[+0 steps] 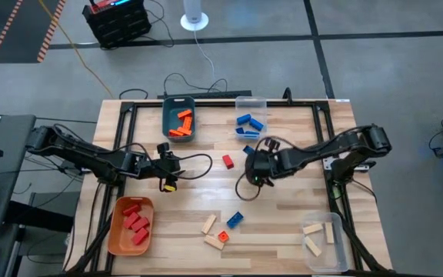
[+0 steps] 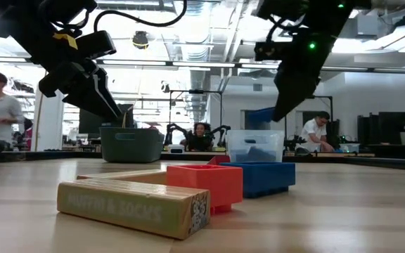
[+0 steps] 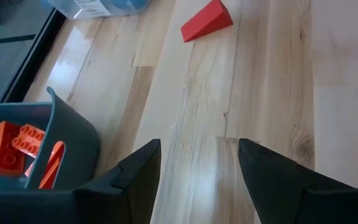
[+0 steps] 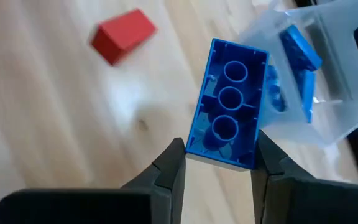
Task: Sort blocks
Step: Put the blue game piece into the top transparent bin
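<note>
Right tool (image 4: 216, 163) grips blue block (image 4: 229, 102) near clear bin (image 4: 328, 93).

On the wooden table (image 1: 283, 192) we find four bins: a teal bin (image 1: 179, 119) at 12 o'clock, a clear bin (image 1: 250, 104) just beside it toward 1 o'clock, an orange bin (image 1: 118, 227) at 8 o'clock, and a second clear bin (image 1: 321, 237) at 4 o'clock. Beyond the table we see a white fan base (image 1: 194, 17), a black case (image 1: 116, 21) and seated people (image 2: 320, 133).
</note>
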Available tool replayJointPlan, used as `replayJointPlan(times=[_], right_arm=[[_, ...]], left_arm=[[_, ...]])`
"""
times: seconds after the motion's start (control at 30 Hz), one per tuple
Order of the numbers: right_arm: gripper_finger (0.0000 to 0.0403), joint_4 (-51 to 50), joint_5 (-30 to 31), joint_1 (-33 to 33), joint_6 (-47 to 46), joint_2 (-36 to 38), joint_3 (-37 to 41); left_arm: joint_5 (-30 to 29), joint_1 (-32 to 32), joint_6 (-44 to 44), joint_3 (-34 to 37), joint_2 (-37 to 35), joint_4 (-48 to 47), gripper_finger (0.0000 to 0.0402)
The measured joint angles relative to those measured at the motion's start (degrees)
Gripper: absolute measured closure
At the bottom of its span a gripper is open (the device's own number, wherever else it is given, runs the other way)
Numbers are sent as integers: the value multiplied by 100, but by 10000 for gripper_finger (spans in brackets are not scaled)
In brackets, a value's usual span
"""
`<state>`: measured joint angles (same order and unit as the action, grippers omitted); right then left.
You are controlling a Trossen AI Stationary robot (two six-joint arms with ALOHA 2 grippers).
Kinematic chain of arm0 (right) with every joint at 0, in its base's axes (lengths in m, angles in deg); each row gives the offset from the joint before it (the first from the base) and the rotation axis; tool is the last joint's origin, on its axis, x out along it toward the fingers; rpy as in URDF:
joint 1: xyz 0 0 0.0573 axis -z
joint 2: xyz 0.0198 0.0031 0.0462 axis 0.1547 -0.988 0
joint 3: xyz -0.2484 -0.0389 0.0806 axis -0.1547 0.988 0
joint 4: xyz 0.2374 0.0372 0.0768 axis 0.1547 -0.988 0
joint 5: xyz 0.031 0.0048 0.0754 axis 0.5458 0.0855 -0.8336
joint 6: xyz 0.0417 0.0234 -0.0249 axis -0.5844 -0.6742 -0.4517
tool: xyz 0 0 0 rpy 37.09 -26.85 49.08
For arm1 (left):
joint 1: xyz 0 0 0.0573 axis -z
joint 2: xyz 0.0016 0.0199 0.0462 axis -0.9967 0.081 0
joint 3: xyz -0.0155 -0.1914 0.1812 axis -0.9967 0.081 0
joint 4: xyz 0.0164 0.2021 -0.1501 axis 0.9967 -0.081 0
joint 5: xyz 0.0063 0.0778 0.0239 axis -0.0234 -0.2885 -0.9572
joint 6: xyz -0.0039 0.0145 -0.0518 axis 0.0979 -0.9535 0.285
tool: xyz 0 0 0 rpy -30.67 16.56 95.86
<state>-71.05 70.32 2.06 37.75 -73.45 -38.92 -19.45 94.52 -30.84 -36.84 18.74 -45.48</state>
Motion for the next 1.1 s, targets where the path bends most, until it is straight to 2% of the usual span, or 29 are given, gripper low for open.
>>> replayJointPlan(times=[0.2,0.5,0.7,0.9,1.1], right_arm=[[294,121,-425,650,834,125,0],[294,920,-1275,1427,2192,267,-11],[294,1077,-1825,2255,2672,514,-16],[294,800,-2115,2884,2868,247,-280],[294,-79,-2376,3285,3196,-453,-1286]], left_arm=[[140,0,138,0,0,-12,191],[227,1,302,0,0,-203,191],[380,1,257,0,0,-209,191],[382,2,278,0,0,-199,191],[383,2,302,0,0,-197,191]])
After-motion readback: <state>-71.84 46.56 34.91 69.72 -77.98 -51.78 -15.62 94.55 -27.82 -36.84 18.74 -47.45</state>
